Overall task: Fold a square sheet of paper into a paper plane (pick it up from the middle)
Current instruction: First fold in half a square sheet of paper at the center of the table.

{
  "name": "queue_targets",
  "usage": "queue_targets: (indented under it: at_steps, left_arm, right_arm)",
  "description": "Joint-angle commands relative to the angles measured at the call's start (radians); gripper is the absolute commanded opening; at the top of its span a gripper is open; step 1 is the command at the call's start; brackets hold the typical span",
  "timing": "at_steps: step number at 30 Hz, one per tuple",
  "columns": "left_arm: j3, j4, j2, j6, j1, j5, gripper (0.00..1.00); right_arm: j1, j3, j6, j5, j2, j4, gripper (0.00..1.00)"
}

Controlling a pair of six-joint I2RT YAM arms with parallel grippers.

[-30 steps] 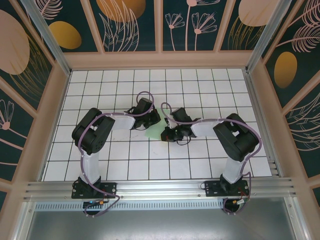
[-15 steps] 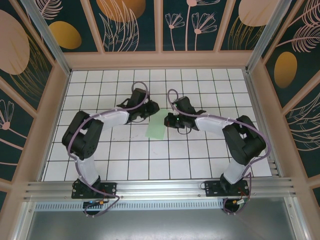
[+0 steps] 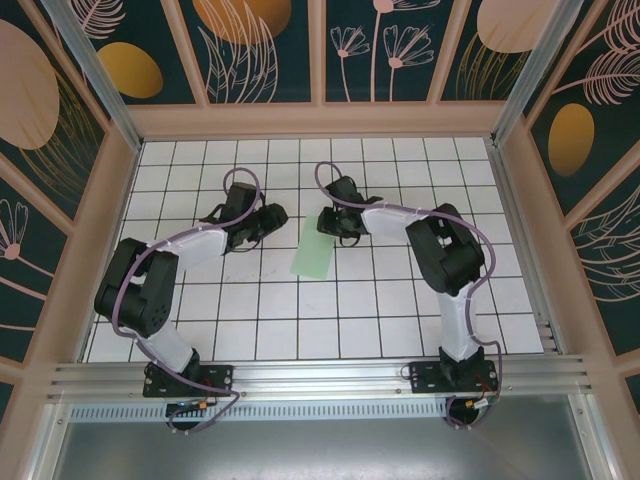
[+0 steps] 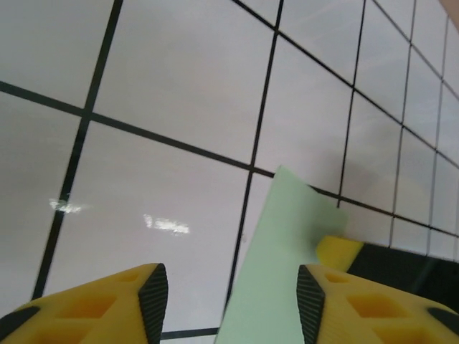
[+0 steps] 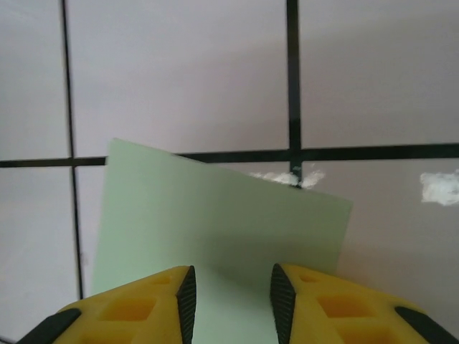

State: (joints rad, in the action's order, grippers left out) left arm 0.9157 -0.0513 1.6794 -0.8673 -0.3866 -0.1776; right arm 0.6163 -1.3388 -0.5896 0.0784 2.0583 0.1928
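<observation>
Bolted to an aluminium rail (image 3: pixel 320 372) along the near edge, the two arm bases (image 3: pixel 188 378) anchor the scene. Near the middle of the white tiled table (image 3: pixel 400 320) lies the mint-green paper (image 3: pixel 313 252) — a narrow strip resting on the tiles. The left gripper (image 3: pixel 272 217) stands just left of its far end, jaws spread on nothing. The right gripper (image 3: pixel 328 222), jaws parted too, overlaps the strip's far right corner from above. Beyond the far edge rise flower-patterned wall panels (image 3: pixel 260 50).
</observation>
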Motion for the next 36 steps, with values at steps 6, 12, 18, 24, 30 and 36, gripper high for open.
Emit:
queue_targets:
  at_steps: [6,12,18,24,30,36]
  left_arm:
    - [-0.081,-0.005,-0.066,0.015,0.005,-0.08,0.64]
    - [-0.182,-0.073,-0.114,-0.046,0.002,-0.211,0.72]
    - [-0.219,-0.084,-0.122,-0.093,-0.054,-0.255,0.76]
    - [-0.208,-0.072,-0.093,-0.117,-0.118,-0.245,0.73]
    - [-0.192,-0.062,-0.067,-0.119,-0.138,-0.243,0.72]
    - [-0.175,-0.041,-0.045,-0.105,-0.144,-0.242,0.71]
  right_arm:
    - [0.01,-0.069,0.097,0.06,0.111,0.058,0.39]
    - [-0.002,-0.038,0.111,0.11,0.103,0.024,0.39]
    - [-0.027,0.003,0.043,0.123,0.104,0.003,0.39]
    - [-0.041,0.036,0.022,0.144,0.109,-0.026,0.38]
    - [-0.048,0.05,0.019,0.154,0.113,-0.042,0.38]
    - [-0.048,0.059,0.011,0.165,0.113,-0.052,0.37]
